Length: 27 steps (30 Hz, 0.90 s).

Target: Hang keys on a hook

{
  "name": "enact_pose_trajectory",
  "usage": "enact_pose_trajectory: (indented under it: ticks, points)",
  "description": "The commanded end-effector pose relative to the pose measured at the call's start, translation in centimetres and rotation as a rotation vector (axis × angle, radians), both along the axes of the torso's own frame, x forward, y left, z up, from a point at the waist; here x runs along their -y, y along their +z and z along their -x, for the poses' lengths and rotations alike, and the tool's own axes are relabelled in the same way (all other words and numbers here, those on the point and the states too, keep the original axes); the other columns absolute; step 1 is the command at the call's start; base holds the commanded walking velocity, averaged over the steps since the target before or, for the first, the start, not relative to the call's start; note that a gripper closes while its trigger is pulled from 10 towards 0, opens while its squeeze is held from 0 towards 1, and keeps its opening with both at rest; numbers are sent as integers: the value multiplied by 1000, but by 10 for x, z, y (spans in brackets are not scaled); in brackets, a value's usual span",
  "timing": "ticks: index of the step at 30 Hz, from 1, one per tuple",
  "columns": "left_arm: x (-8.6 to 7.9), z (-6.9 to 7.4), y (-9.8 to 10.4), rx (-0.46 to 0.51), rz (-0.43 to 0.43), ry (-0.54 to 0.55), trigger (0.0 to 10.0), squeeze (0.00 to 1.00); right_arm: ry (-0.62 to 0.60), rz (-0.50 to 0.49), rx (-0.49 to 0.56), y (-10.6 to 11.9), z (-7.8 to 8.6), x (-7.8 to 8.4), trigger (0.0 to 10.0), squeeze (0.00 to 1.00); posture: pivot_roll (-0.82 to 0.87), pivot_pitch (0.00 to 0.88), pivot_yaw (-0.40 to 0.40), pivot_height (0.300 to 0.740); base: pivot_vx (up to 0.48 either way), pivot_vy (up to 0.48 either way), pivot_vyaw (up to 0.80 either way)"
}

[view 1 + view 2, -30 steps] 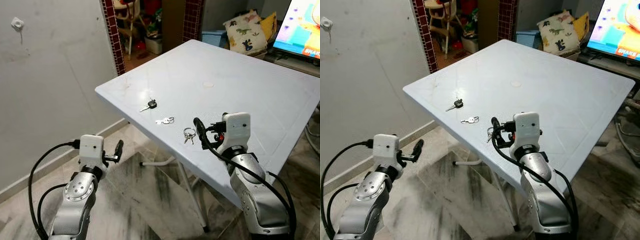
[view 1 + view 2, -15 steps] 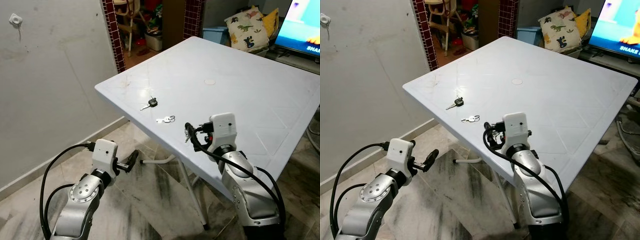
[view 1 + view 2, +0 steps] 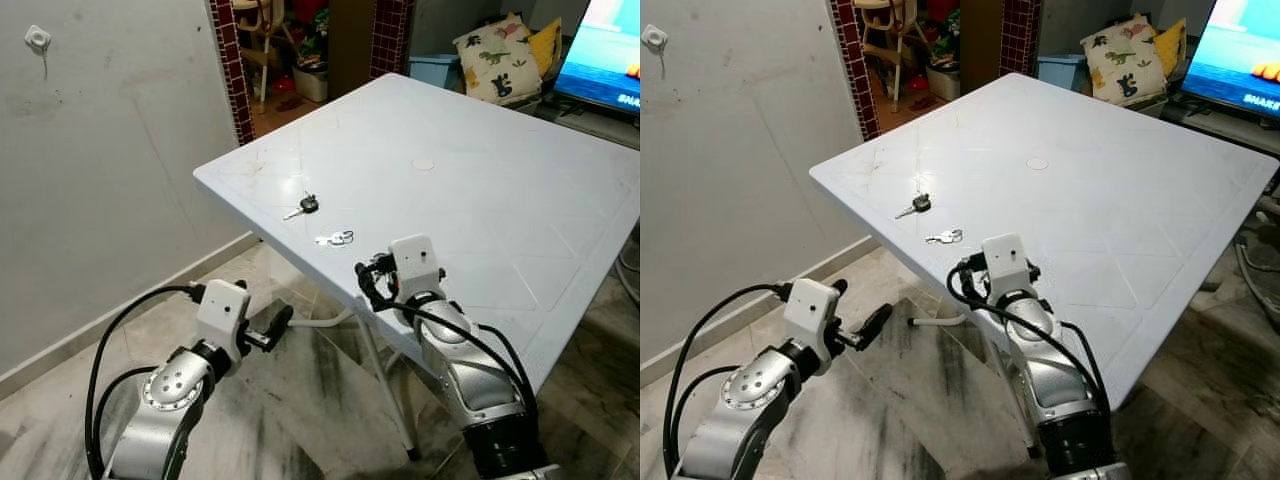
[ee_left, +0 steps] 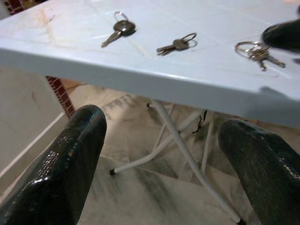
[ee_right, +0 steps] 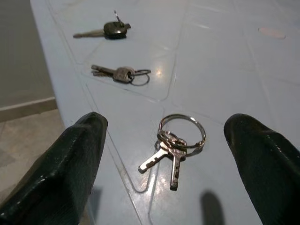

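Left gripper (image 3: 278,322): jaws apart, low beside the desk (image 3: 520,190) edge, off the job.
Right gripper (image 5: 166,154): jaws wide apart, nearer arm, straddling the key ring.
Key ring (image 5: 180,133): flat on desk, dead ahead at 12 o'clock between the jaws; keys trail toward 7 o'clock.
Hook (image 3: 36,40): on wall, far at 10 o'clock.

We see a white plastic table (image 3: 520,200), a black-headed key (image 5: 105,31) near its edge, a small key pair (image 5: 121,73), a ringed key bunch (image 5: 176,140)
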State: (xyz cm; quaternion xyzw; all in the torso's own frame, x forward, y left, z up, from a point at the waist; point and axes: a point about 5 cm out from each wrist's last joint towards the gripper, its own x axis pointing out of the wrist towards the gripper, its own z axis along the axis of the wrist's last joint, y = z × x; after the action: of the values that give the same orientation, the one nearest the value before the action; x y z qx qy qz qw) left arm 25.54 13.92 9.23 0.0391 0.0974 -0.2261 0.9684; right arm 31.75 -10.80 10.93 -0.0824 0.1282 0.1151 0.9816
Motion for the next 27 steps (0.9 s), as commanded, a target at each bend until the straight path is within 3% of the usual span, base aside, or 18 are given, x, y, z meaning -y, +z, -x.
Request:
enact_pose_trajectory:
  ticks: [1, 14, 23, 24, 25, 26, 27]
  points:
    - [-1, 3, 4, 19, -12, -13, 10000, 0, -26, 6, 12, 2, -7, 1, 10000, 0, -10, 40, 44, 740, 0, 0, 0]
    - [0, 10, 8, 46, -37, -4, 10000, 0, -73, 2, -64, -17, -21, -19, 10000, 0, 16, 72, 45, 740, 0, 0, 0]
    - [0, 12, 9, 48, -46, -3, 10000, 0, -121, 17, -71, -23, -24, -18, 9922, 0, 20, 81, 49, 740, 0, 0, 0]
    - [0, 12, 9, 47, -46, -4, 10000, 0, -130, 20, -72, -23, -24, -17, 9216, 0, 20, 82, 50, 740, 0, 0, 0]
    - [0, 12, 9, 46, -46, -4, 10000, 0, -136, 22, -73, -24, -24, -15, 7804, 0, 19, 83, 50, 740, 0, 0, 0]
    - [0, 13, 8, 44, -47, -5, 10000, 0, -154, 20, -82, -26, -24, -13, 2392, 0, 18, 83, 50, 740, 0, 0, 0]
    - [0, 13, 8, 43, -47, -5, 10000, 0, -160, 18, -85, -26, -24, -12, 2392, 0, 18, 83, 50, 740, 0, 0, 0]
